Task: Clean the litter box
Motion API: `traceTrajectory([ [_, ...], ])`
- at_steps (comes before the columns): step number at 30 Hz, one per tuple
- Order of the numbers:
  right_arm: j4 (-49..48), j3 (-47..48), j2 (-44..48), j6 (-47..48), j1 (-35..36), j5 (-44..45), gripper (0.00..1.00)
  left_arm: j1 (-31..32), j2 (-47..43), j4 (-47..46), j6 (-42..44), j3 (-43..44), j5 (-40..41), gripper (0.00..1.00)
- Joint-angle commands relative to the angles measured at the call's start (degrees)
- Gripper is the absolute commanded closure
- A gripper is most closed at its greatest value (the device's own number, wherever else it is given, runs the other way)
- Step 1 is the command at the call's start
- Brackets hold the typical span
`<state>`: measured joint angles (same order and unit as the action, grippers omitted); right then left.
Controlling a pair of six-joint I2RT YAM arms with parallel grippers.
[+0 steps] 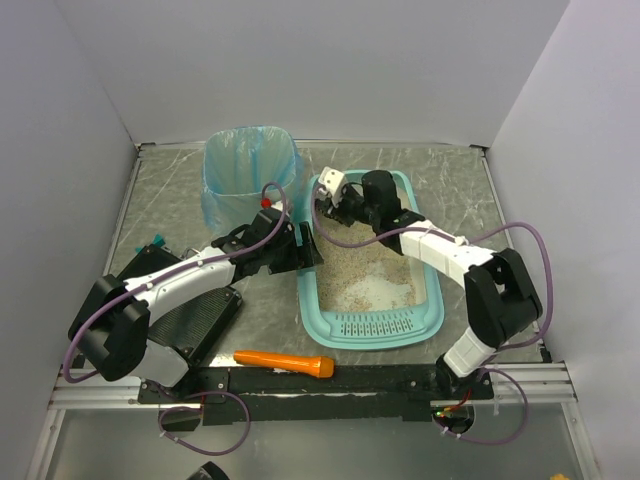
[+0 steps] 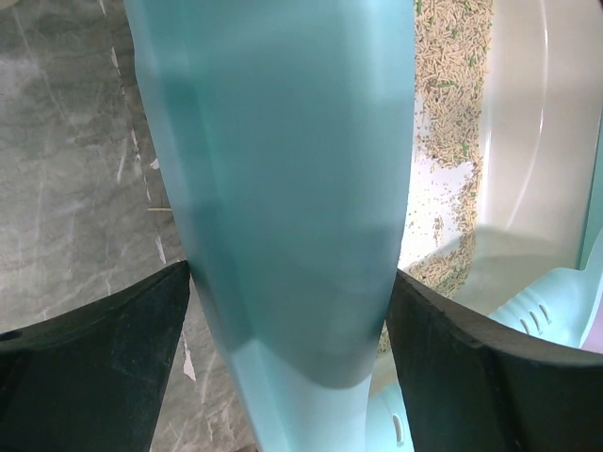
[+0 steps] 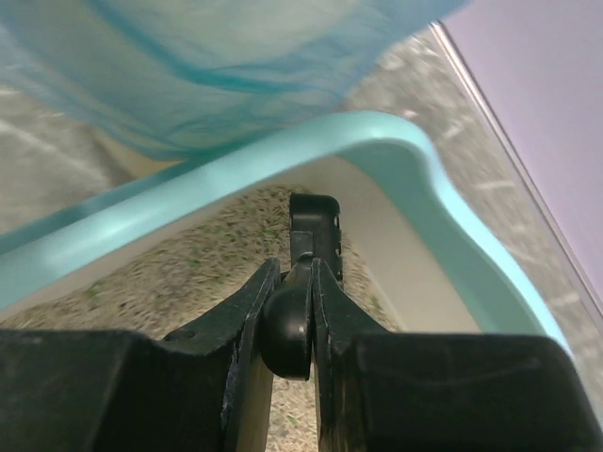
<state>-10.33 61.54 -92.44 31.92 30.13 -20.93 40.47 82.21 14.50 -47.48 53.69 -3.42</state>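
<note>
Left gripper (image 2: 292,311) is closing on the light teal plastic litter box (image 2: 292,188); sweep shallowly with your right gripper (image 3: 287,301), clenched on a black handle (image 3: 314,226), probably a scoop's

No words, numbers, labels or signs can be read in any of these views. The litter box (image 1: 380,327) shows no writing. The blue-bagged bin (image 1: 235,185) and the orange tool (image 1: 285,362) show none either.
</note>
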Motion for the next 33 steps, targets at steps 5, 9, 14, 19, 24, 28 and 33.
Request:
traceTrajectory([
  [5, 12.61, -5.45, 12.10, -2.91, 0.02, -16.96, 1.00, 0.05, -1.97, -2.37, 0.90, 0.19, 0.34, 0.17],
  [9, 13.93, -10.38, 22.18, -4.67, 0.10, -9.51, 1.00, 0.05, -1.27, -3.95, 2.39, 0.36, -1.94, 0.19],
  [14, 12.87, -12.67, 30.12, -10.03, -0.42, 11.06, 1.00, 0.14, -1.00, -7.80, 6.60, 0.36, -5.01, 0.23],
  [19, 17.08, -9.88, 32.33, -18.11, -1.92, 13.02, 1.00, 0.14, 1.54, -6.42, 9.78, 3.34, -4.05, 0.26],
  [24, 30.42, -0.91, 24.10, -34.86, -1.92, 3.63, 1.00, 0.14, 3.48, -6.59, 10.48, 4.84, -4.75, 0.26],
  [28, 29.59, 1.13, 18.45, -37.72, -0.43, -7.90, 1.00, 0.14, 3.74, -7.91, 10.22, 4.32, -5.28, 0.26],
  [33, 32.99, 2.53, 12.56, -33.53, 0.46, -4.93, 1.00, 0.14, 3.48, -8.87, 11.01, 4.05, -5.11, 0.26],
])
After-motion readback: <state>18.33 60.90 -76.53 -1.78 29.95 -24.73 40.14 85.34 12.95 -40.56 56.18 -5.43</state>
